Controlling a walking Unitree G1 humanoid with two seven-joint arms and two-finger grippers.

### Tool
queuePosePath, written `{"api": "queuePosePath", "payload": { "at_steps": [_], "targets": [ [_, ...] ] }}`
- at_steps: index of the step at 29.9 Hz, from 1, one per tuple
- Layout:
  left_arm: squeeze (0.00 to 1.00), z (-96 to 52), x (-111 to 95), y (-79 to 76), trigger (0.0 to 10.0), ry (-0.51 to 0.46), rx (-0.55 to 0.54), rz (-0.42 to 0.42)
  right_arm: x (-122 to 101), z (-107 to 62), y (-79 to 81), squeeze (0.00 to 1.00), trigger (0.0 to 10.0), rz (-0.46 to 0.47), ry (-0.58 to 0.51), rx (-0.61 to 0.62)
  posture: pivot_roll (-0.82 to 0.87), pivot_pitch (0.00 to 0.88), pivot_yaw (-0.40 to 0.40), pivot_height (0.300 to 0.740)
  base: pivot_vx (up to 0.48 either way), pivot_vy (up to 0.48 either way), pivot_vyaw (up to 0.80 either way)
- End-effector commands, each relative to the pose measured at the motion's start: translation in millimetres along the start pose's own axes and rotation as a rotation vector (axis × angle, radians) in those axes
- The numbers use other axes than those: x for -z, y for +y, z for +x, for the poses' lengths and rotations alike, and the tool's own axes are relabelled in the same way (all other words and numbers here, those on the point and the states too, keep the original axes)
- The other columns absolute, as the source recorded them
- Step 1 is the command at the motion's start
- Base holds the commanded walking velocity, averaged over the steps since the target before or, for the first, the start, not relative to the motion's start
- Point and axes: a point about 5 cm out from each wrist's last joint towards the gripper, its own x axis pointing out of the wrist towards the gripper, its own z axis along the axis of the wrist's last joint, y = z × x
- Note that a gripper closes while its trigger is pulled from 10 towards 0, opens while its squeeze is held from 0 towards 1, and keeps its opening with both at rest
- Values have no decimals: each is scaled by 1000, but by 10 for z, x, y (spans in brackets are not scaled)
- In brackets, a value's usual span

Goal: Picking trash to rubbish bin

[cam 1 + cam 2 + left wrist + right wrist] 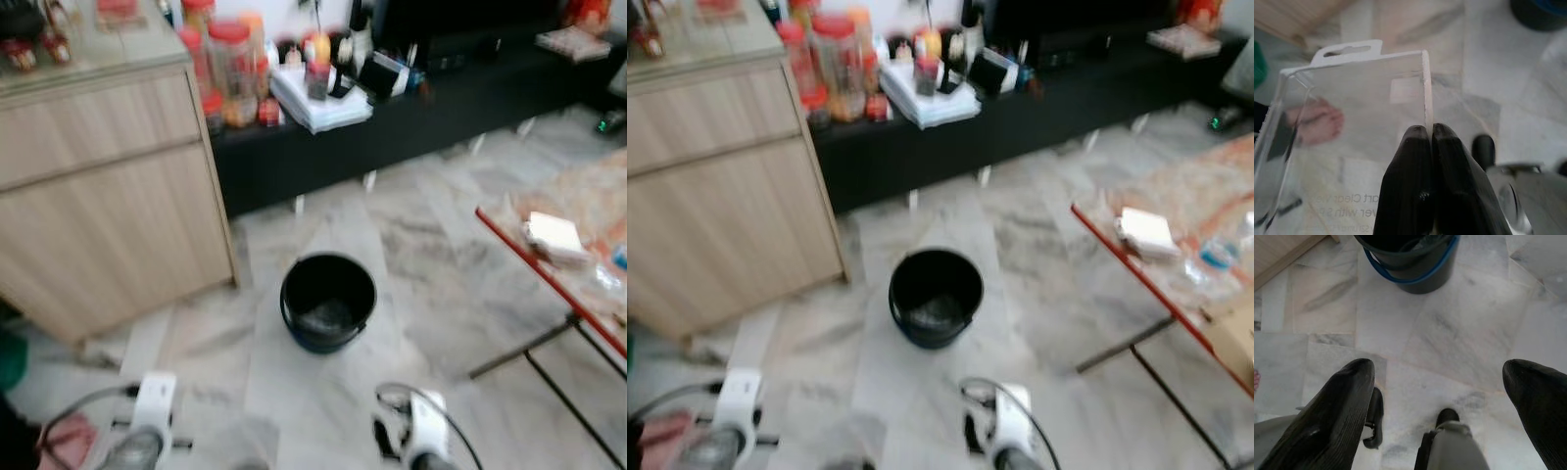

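Black rubbish bin point(327, 301): on the marble floor point(431, 294) ahead, mouth up, some trash already inside; wooden cabinet point(108, 186) to its left.

Left wrist view: left gripper point(1429, 139) pinched tight on the edge of a clear plastic package point(1352, 112), held clear of the floor, presumably for carrying to the bin.

Right wrist view: right gripper point(1442, 382) spread wide, holding nothing, bin beyond.

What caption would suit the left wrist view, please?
Left gripper shut on clear plastic packaging above marble floor.
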Motion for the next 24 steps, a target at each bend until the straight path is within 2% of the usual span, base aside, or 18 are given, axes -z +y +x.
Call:
{"api": "queuePosePath", "payload": {
  "at_steps": [1,24],
  "targets": [
    [0,-9,63,-56,10000,19,12,4,67,-33,-99,0,10000,-3,24,28,176,170,-32,740,371,0,0],
    [0,-8,58,-73,10000,17,18,3,59,-33,-117,0,10000,-9,23,39,176,170,-35,740,372,0,0]
  ]
}}
